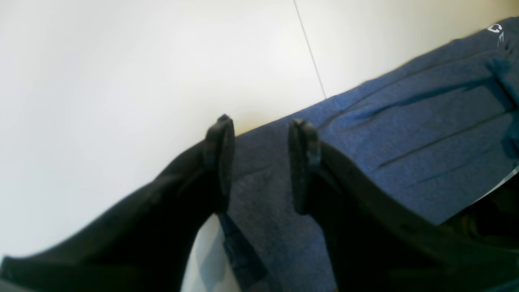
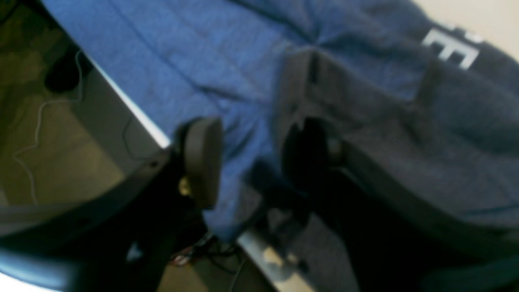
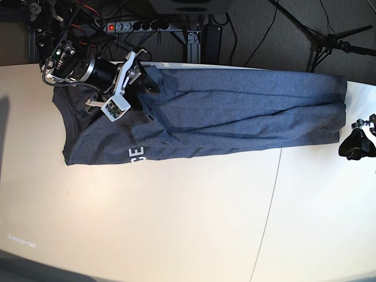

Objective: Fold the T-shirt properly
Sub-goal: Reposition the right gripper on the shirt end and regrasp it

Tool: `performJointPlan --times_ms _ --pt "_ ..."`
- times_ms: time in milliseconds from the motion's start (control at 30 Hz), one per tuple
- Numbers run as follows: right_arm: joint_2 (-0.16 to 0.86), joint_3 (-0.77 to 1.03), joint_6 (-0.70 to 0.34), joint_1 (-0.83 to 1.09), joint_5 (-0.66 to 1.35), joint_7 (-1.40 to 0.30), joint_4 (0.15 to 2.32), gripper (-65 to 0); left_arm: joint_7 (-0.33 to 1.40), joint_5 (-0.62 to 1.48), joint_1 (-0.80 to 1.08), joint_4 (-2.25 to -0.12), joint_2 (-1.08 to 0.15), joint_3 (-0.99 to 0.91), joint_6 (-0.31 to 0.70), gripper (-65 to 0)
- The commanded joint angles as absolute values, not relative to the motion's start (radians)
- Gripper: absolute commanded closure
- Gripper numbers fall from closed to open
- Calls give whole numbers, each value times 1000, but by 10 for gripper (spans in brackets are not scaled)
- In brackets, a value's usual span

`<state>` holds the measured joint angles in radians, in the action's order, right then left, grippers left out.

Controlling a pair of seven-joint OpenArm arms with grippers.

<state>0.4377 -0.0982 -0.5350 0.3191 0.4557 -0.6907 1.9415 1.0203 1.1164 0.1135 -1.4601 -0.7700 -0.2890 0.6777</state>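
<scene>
T-shirt (image 3: 235, 111): heathered slate-blue, greyer in the base view, brighter blue in the right wrist view. White block lettering (image 3: 136, 155) near its lower edge. Table (image 3: 147, 223): plain cream-white, one thin dark seam line (image 3: 267, 217). Left gripper (image 1: 261, 162) fingers: matte black. Right gripper (image 2: 251, 158): black fingers, white and silver body. Power strip (image 3: 132, 26): light grey, red lit switch.
</scene>
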Motion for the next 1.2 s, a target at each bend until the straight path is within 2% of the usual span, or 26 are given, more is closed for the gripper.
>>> performJointPlan --times_ms 0,500,567,667,700,933,1167 --pt "448 -89 -550 313 471 -671 1957 -323 999 1133 101 -1470 -795 -300 698 -225" --pt "449 149 -548 225 511 -652 1939 -318 995 1133 105 -1470 -773 -300 698 -225" --pt "448 149 -549 225 508 -648 1897 -244 991 1133 105 -1470 -770 -300 698 -225" --pt "448 149 -549 224 479 -610 1818 -43 991 1132 106 -1470 -755 -300 698 -225" --pt "448 149 -549 224 466 -601 1798 0 991 1132 105 -1470 -746 -300 698 -225" --pt "476 170 -547 225 418 -604 1771 0 992 1109 106 -1470 -712 -300 698 -225" --pt "523 333 -547 266 479 -663 1771 0 991 1087 107 -1460 -709 -299 698 -225"
